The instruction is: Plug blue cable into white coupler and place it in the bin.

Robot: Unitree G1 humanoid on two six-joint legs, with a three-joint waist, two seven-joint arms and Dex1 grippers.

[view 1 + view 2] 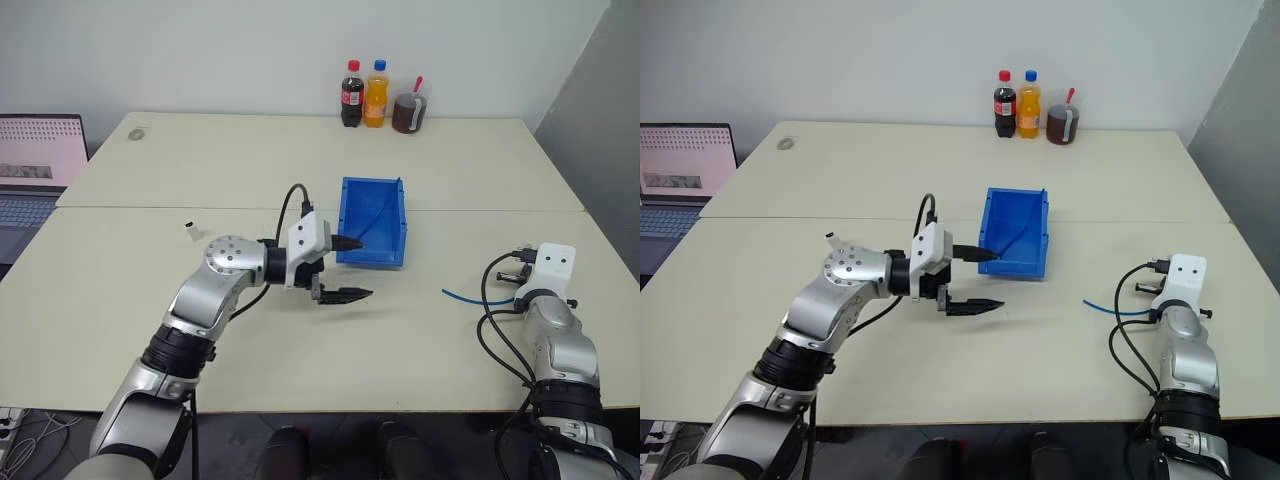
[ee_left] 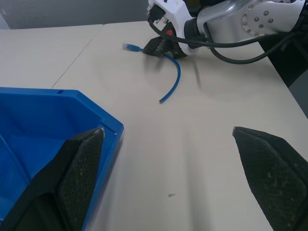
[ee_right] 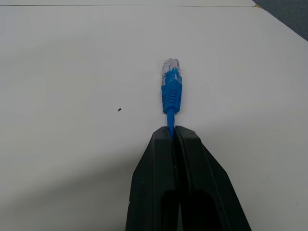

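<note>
Right gripper [image 3: 172, 132] jaws clamped on the blue cable [image 3: 171, 94] just behind its clear plug, low over the table [image 1: 300, 180] at the right, free end trailing toward the bin [image 1: 345, 215]; left gripper [image 1: 343, 268] jaws wide apart beside the bin's near corner; white coupler [image 1: 190, 230] well apart, left.

Counting up now: two blue cables [image 3: 171, 94], one bin [image 1: 374, 220], one small white coupler [image 1: 189, 230] out on the surface [image 1: 300, 350]. At the back, two bottles, a dark one [image 1: 352, 94] and an orange one [image 1: 376, 94], plus one cup [image 1: 409, 110]. One laptop [image 1: 35, 170] off to the left.
</note>
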